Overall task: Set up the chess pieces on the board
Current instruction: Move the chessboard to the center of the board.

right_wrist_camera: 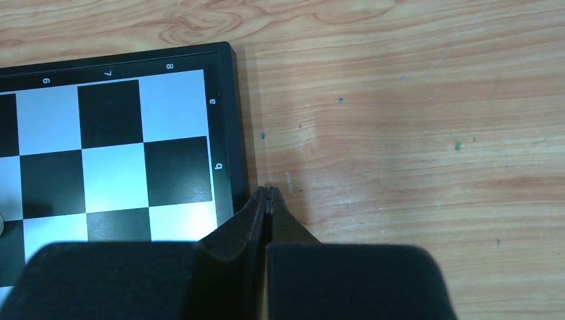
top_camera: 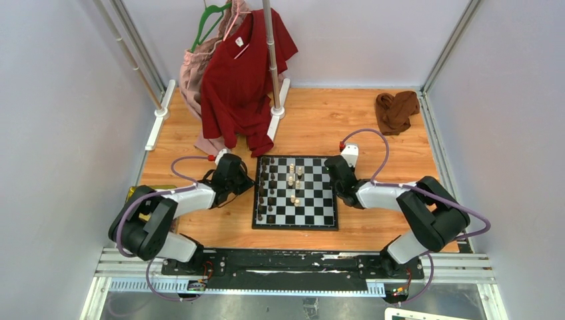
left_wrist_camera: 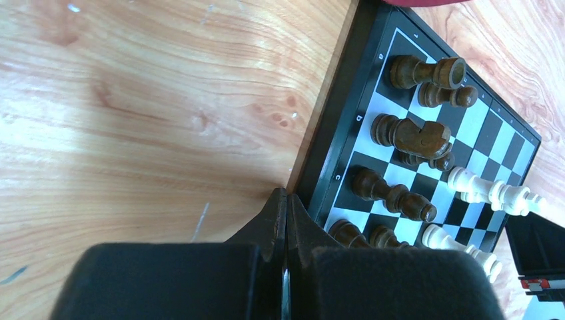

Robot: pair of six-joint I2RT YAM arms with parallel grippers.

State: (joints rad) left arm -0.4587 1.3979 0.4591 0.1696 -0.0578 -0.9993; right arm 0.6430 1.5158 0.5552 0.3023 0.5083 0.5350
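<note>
The black-and-white chessboard [top_camera: 313, 200] lies on the wooden table between my arms. Dark pieces [top_camera: 263, 190] stand along its left columns, and several cream pieces [top_camera: 294, 181] stand near its middle. In the left wrist view the dark pieces [left_wrist_camera: 410, 137] and cream pieces [left_wrist_camera: 496, 193] stand on the board [left_wrist_camera: 333, 153]. My left gripper [left_wrist_camera: 286, 195] is shut and empty, its tips just beside the board's left edge. My right gripper [right_wrist_camera: 268, 191] is shut and empty, just beside the board's right edge [right_wrist_camera: 230, 133], where the squares are bare.
A red shirt [top_camera: 243, 73] and pink garment hang on a rack pole [top_camera: 272, 60] at the back. A brown cloth [top_camera: 396, 110] lies at the back right. A gold tin [top_camera: 143, 193] shows partly behind the left arm.
</note>
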